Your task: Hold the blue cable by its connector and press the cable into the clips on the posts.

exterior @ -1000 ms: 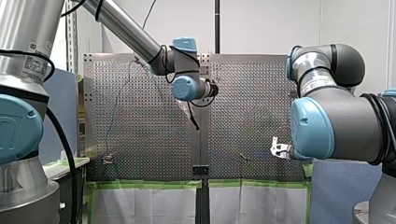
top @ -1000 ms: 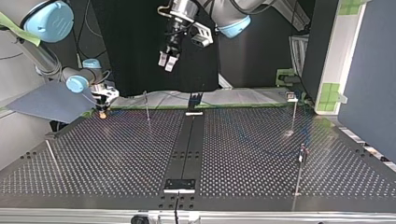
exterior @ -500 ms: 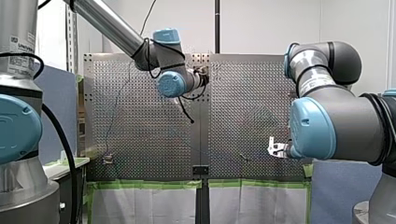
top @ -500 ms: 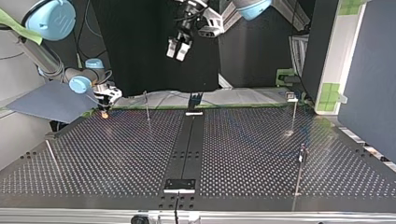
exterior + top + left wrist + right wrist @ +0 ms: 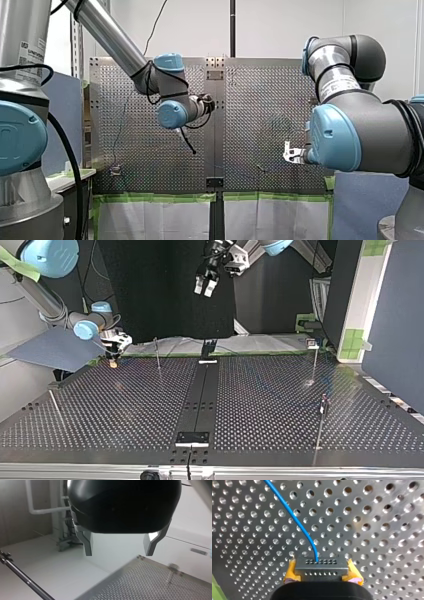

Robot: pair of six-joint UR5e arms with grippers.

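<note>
Since a second ago, my left arm [image 5: 172, 107] has swung lower and toward the front view's left, and my right gripper [image 5: 291, 153] has edged slightly leftward, low against the perforated counter [image 5: 250, 125]. From the top view, my left gripper [image 5: 205, 286] hangs high over the counter's far edge, higher in the picture and further right than before, its fingers apart with nothing between them. My right gripper [image 5: 114, 360] sits down at the far left corner, near one of the thin posts [image 5: 157, 354] that stand well apart across the counter. The left wrist view shows two metal fingers [image 5: 88, 545] spread wide and empty, with a corner of the counter below them and one post standing on it. In the right wrist view, yellow pads [image 5: 290, 570] are clamped on either end of a grey connector [image 5: 320, 566]. The blue cable [image 5: 294, 517] leaves its middle and curves away over the holes. Whether it touches the counter, I cannot tell.
</note>
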